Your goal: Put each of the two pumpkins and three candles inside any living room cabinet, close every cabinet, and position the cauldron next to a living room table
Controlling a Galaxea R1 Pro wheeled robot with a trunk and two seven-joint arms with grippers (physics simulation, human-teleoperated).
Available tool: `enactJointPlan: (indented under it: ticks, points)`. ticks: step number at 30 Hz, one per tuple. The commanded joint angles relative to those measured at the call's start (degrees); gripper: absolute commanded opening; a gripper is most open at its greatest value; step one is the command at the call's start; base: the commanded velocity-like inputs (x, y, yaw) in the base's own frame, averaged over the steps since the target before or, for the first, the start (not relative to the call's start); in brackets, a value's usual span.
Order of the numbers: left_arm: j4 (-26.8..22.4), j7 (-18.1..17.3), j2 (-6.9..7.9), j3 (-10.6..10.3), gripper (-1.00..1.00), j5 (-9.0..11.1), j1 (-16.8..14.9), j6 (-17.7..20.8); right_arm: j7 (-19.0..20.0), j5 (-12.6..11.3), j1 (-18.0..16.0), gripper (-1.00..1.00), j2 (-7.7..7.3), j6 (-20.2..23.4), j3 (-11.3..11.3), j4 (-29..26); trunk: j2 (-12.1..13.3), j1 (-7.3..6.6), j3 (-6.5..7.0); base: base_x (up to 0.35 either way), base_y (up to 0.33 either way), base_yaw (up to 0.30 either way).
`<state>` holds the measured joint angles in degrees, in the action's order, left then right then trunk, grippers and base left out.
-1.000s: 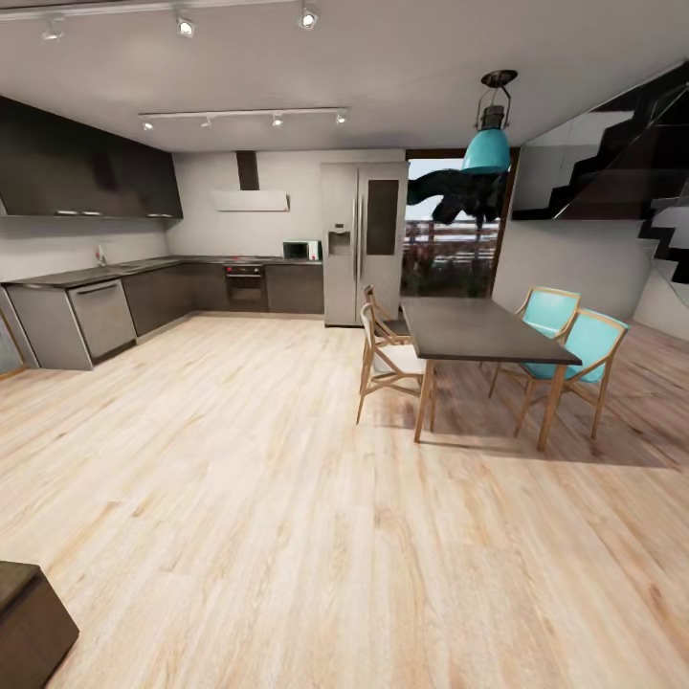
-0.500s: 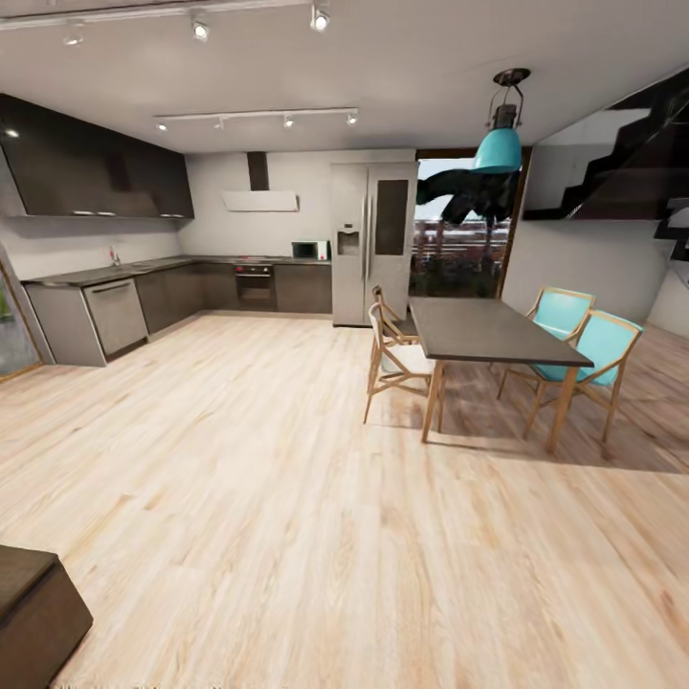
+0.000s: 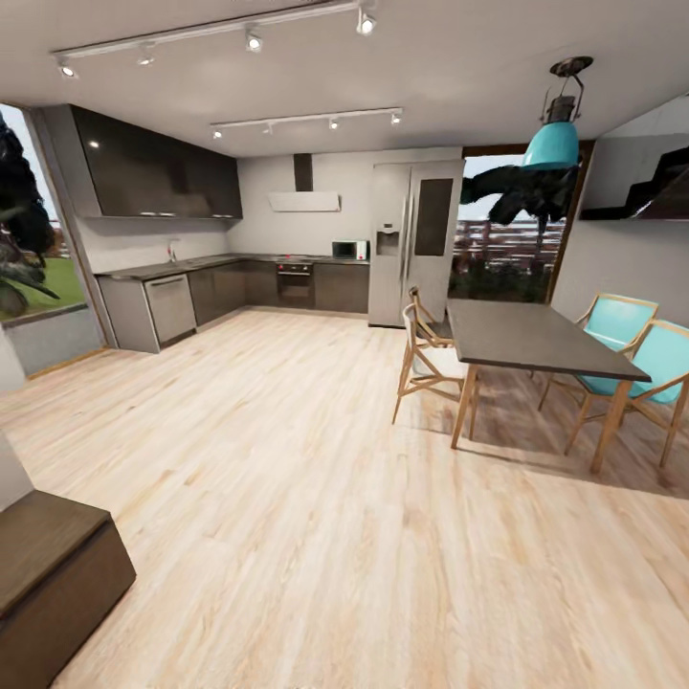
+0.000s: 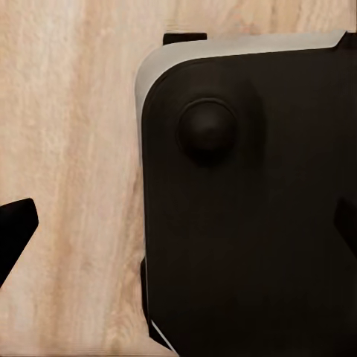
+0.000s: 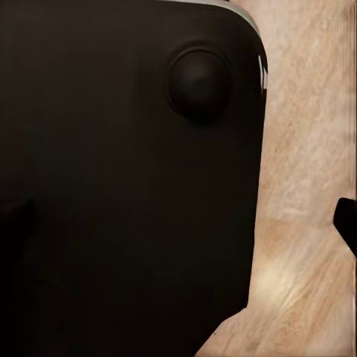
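Setting: open kitchen and dining space. Pale plank floor (image 3: 287, 478), dark dining table (image 3: 531, 335) with wooden and teal chairs, fridge (image 3: 413, 244) on the far wall, glossy kitchen cupboards (image 3: 158, 172) at left.

Task things: no pumpkins, candles or cauldron to be seen here. A low dark brown wood-grain unit (image 3: 48, 574) sits at the near left corner of the head view, cut off by the frame; could be the living-room cabinet, cannot confirm.

Left pincer: fingertips (image 4: 15, 227) are dark slivers at the wrist view's edges, over the robot's black base (image 4: 253, 208); spread apart by the look of it, nothing between them.

Right pincer: one dark tip (image 5: 346, 223) at the frame edge; state cannot be told.

Progress: judged very early or mid-transit. Nothing visibly stowed, everything left to do as far as shown.

Hidden: living room proper, cabinet fronts.
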<state>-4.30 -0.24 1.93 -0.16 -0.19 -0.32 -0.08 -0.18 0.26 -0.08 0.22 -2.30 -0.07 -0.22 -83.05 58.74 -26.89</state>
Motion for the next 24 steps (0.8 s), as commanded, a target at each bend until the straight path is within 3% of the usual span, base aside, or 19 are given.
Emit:
enactJointPlan:
  ticks: [1, 13, 24]
  points:
    - [0.0, 0.0, 0.01, 0.0, 1.00, 0.0, 0.0, 0.0, 0.0, 0.0, 0.0, 1.00, 0.02, -0.2, 0.0, 0.0, 0.0, -0.02, -0.07, -0.115, -0.238, 0.281]
    - [0.0, 0.0, 0.08, 0.0, 1.00, 0.0, 0.0, 0.0, -0.3, 0.3, 0.0, 1.00, 0.12, -0.2, 0.1, 0.3, 0.0, -0.02, -0.52, -0.113, -0.175, 0.273]
    - [0.0, 0.0, 0.09, 0.0, 1.00, 0.1, 0.0, 0.0, -0.3, 0.7, 0.0, 1.00, 0.13, -0.3, 0.2, 0.3, 0.0, -0.02, -1.10, -0.060, -0.027, 0.256]
